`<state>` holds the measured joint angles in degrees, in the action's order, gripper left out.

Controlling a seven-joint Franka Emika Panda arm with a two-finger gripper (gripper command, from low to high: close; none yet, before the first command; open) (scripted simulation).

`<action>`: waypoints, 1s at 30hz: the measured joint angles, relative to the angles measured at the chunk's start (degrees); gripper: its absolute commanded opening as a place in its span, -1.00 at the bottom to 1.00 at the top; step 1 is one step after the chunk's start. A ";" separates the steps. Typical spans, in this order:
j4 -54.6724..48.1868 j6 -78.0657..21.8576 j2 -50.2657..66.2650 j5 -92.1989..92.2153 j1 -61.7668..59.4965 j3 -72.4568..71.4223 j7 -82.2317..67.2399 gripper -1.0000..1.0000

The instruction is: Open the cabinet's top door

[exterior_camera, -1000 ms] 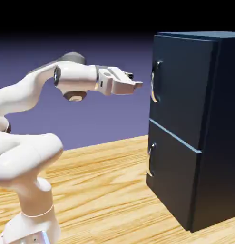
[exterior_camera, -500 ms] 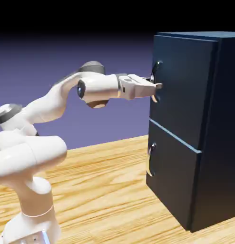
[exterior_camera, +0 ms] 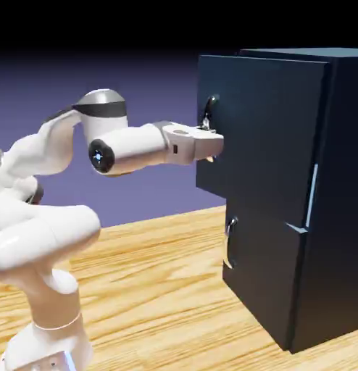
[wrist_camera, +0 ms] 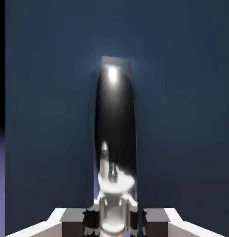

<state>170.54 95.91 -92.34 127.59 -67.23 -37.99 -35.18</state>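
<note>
In the exterior view, your fingers (exterior_camera: 211, 138) are closing on the top door's handle (exterior_camera: 212, 105), the palm hiding their tips. The top door (exterior_camera: 261, 130) is standing ajar at the cabinet's (exterior_camera: 345, 188) upper front. In the hand view, your fingers are pinching the handle's bar from both sides; glare and reflections are blurring the contact.
</note>
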 measured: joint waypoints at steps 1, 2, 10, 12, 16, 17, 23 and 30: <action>0.39 -2.49 1.03 -1.56 -0.68 1.91 -1.18 -1.00; 0.66 -4.98 2.18 -3.20 -1.45 3.80 -2.40 -1.00; -1.14 -24.50 16.08 -18.78 -9.00 17.32 -13.83 -1.00; -2.55 -28.43 20.23 -22.69 -10.62 19.59 -16.82 -1.00; -6.06 -34.92 28.54 -30.09 -13.13 22.88 -22.61 -1.00; -7.07 -36.31 30.61 -31.87 -13.62 23.51 -24.02 -1.00; -14.10 -43.21 43.07 -42.19 -15.52 26.19 -32.11 -1.00; -24.46 -49.31 57.61 -53.42 -15.83 27.80 -40.35 -1.00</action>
<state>146.08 46.60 -34.73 74.17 -83.06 -10.19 -75.53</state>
